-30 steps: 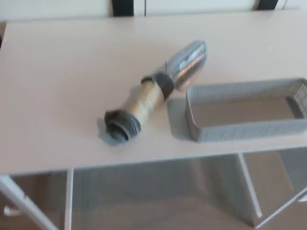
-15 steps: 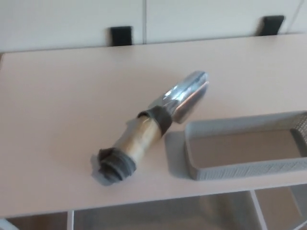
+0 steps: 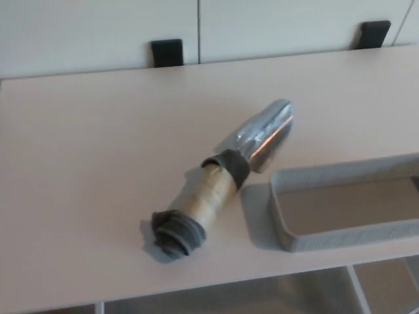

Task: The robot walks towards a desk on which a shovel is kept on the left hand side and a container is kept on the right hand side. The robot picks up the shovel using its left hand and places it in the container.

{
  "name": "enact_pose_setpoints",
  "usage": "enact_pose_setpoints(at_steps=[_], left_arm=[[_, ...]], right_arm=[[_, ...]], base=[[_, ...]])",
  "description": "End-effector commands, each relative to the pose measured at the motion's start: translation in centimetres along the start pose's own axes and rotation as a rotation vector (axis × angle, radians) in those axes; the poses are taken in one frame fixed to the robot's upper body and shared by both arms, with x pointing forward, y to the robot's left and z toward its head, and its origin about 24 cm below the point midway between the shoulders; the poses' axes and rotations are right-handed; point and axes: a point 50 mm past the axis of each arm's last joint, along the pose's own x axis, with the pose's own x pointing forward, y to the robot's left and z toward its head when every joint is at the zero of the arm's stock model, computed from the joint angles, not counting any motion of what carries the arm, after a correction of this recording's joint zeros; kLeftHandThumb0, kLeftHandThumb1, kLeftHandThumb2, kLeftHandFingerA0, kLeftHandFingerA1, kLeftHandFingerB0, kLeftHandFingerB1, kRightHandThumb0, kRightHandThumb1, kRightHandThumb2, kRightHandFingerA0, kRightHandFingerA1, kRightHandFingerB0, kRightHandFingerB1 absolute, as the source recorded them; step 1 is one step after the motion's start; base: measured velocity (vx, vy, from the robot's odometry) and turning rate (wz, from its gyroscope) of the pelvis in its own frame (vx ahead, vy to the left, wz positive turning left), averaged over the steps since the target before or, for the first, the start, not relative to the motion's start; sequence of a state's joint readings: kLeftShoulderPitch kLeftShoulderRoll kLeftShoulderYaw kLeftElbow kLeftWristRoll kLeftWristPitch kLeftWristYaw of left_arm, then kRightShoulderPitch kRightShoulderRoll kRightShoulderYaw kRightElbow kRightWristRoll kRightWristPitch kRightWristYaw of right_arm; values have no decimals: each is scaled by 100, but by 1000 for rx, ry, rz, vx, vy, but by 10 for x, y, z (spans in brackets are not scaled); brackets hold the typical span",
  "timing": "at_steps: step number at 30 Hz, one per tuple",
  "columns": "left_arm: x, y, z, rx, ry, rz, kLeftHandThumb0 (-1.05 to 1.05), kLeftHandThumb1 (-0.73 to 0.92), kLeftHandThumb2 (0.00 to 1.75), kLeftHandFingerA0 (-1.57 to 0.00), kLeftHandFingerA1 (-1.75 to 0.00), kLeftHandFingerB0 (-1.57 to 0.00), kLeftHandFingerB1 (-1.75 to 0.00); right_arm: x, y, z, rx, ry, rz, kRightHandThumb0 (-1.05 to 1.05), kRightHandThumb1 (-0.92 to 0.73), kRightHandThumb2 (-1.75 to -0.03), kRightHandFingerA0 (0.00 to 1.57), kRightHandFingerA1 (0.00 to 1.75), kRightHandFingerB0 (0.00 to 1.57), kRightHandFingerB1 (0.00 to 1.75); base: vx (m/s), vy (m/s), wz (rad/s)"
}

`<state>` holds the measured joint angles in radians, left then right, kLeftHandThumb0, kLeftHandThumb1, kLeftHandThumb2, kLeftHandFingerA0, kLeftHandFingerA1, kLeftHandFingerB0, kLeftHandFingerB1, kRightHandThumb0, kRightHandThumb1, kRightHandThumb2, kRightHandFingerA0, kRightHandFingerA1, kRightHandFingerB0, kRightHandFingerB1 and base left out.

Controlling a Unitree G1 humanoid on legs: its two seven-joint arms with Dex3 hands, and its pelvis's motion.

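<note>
Nothing on the table (image 3: pixel 78 170) has moved since the earlier frame, only your camera view shifted | shovel (image 3: pixel 219 180) lies diagonally mid-table, scoop far-right, handle near-left, likely easy for a left-hand grab | container (image 3: pixel 340 235) just right of it, apart | no readable writing | neither hand shows, so you can't tell their state

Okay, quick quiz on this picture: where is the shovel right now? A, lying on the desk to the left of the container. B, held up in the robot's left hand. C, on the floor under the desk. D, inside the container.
A: the shovel lies flat on the desk, its metal scoop ending just left of the grey container, and no robot hand shows.
</note>
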<state>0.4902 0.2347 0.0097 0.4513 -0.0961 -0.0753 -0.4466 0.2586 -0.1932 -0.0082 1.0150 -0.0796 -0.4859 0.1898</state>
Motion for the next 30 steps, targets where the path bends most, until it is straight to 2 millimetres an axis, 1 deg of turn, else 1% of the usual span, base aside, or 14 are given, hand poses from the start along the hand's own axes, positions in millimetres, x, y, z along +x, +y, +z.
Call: enact_pose_setpoints(at_steps=[1,7,8,10,12,18,21,22,24,25,26,27,29,30], left_arm=[[-5,-4,6,27,-29,-28,-28,64,59,-32,-37,-30,-32],[-8,-4,8,34,-42,-35,-29,63,59,-34,-38,-31,-32],[-9,-4,8,39,-44,-34,-29,64,58,-35,-37,-32,-31],[-9,-4,8,41,-43,-32,-29,64,58,-35,-37,-32,-31],[-10,-4,10,61,-52,-32,-30,63,59,-36,-38,-31,-32],[-11,-4,11,87,-54,-32,-33,63,59,-37,-37,-31,-32],[-14,-6,13,232,-56,-69,-41,64,59,-37,-35,-28,-30],[-20,-17,23,372,-109,-194,-45,64,59,-39,-37,-30,-31],[-29,-33,33,447,-175,-321,-53,62,59,-38,-35,-34,-32],[-36,-42,41,499,-209,-374,-58,63,60,-37,-34,-32,-31],[-41,-47,46,530,-236,-413,-55,48,87,-32,-52,-18,-43],[-48,-55,55,557,-275,-470,-58,63,59,-35,-34,-30,-31],[-60,-67,69,569,-328,-543,-62,62,59,-34,-34,-29,-31],[-72,-77,82,580,-388,-596,-63,61,59,-34,-34,-29,-31]], right_arm=[[0,-6,2,-3,-18,-7,-34,-83,-71,18,60,0,36],[0,-5,3,-14,-28,-3,-34,-83,-74,18,62,0,36],[0,-5,4,-17,-33,-2,-29,-82,-75,17,60,3,29],[0,-5,4,-22,-37,-2,-29,-82,-75,17,60,3,29],[-1,-3,7,-19,-45,-12,-20,-86,-70,19,58,4,34],[1,-5,9,-31,-38,-8,-23,-85,-73,19,59,3,38],[0,-5,9,-30,-34,-4,-23,-86,-71,20,58,4,37],[0,-4,9,-23,-36,-4,-22,-87,-70,18,57,4,34],[1,-4,10,-13,-35,-4,-22,-87,-71,18,59,4,35],[2,-4,10,-13,-35,-1,-23,-86,-72,19,59,4,36],[2,-4,11,-14,-35,2,-23,-86,-72,19,59,4,35],[3,-4,11,-15,-35,4,-23,-86,-72,19,59,4,35],[4,-3,12,-16,-36,6,-24,-85,-73,19,60,4,35],[4,-4,13,-19,-38,8,-24,-84,-74,19,62,3,36]], base=[[65,80,8],[78,-13,8],[38,-74,10],[17,-38,5],[14,-37,4],[0,0,0],[0,0,0],[0,0,0],[0,0,0],[0,0,0],[0,0,0],[0,0,0],[0,0,0],[0,0,0]])
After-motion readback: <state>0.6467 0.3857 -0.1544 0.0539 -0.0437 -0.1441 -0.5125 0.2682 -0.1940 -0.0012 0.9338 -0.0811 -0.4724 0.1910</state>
